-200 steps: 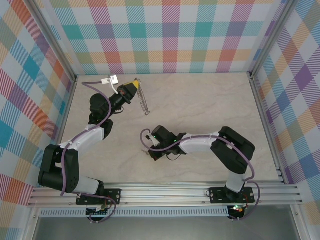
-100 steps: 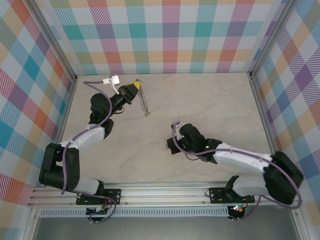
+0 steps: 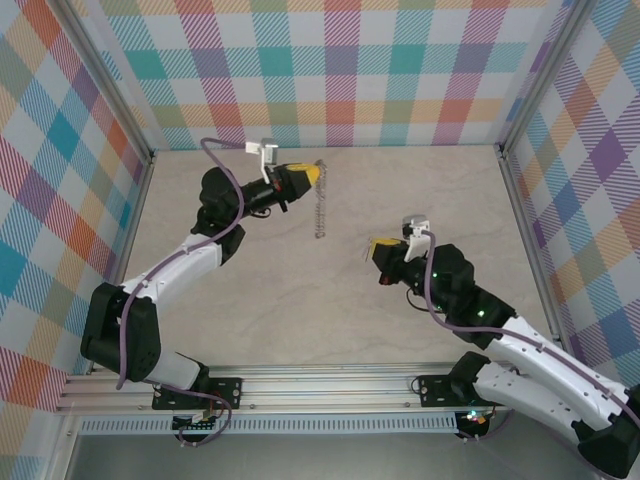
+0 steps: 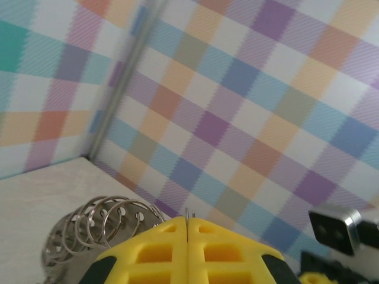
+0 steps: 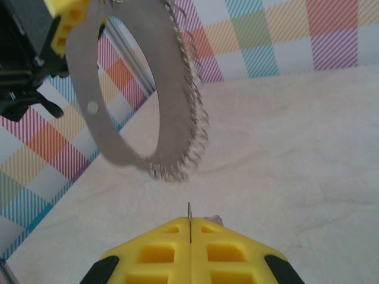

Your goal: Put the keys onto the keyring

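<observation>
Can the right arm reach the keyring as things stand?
Probably yes. The left claw holds the keyring in the air, right ahead of the right claw, with nothing between them. The right claw looks shut on something thin, maybe the key.

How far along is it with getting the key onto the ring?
Done: the left gripper holds the ring up off the table, jaws shut on its rim. In hand: the right gripper, jaws shut on a thin metal sliver, probably the key, faces the ring with a gap between them. Left: close that gap and thread the key on.
</observation>
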`<state>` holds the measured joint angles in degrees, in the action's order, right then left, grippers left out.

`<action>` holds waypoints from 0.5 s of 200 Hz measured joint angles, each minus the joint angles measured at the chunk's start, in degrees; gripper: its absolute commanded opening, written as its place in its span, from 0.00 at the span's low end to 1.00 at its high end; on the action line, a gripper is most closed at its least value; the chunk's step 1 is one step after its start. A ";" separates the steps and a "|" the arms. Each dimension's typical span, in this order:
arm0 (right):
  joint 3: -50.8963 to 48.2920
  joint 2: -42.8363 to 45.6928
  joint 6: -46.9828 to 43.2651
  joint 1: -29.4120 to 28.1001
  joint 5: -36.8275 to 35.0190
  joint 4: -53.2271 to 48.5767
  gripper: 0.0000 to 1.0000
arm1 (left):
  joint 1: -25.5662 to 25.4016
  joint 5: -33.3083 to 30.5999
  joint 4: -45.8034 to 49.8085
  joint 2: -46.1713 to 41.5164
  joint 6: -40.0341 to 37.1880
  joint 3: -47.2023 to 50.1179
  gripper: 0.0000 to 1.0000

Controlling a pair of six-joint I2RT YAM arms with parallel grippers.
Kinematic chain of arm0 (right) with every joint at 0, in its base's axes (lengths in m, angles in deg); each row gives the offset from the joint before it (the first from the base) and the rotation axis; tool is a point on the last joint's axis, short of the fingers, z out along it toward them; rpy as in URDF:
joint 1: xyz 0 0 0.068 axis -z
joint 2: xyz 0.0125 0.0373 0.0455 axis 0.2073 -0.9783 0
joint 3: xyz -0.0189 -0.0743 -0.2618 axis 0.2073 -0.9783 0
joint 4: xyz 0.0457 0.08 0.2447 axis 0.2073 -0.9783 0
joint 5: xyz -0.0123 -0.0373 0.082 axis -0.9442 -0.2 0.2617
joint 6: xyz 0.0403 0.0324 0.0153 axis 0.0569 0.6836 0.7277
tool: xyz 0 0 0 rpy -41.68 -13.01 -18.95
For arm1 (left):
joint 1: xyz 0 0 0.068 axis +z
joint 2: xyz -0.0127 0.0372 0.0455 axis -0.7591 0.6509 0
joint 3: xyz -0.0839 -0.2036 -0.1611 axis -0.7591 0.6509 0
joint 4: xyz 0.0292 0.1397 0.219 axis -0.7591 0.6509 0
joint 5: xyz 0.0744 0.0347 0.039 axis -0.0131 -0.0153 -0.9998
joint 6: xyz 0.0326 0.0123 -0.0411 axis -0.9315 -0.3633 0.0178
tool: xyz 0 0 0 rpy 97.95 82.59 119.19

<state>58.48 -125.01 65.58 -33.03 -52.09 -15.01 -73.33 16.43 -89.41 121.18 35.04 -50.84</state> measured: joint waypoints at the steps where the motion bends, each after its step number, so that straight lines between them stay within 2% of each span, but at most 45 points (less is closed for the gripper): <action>1: 0.07 0.11 -0.15 0.07 -0.02 0.00 0.00 | -0.15 0.15 0.24 0.07 -0.24 -0.20 0.00; 64: 3.41 -0.63 -4.96 1.97 1.16 0.22 0.00 | -4.94 10.47 9.42 3.43 -8.26 -6.95 0.00; 100: 5.97 -0.92 -7.21 3.04 3.39 0.17 0.00 | -7.32 11.85 15.26 3.52 -13.55 -9.09 0.00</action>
<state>64.44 -125.93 58.37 -29.99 -48.71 -14.84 -80.66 28.28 -74.15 124.69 21.49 -59.93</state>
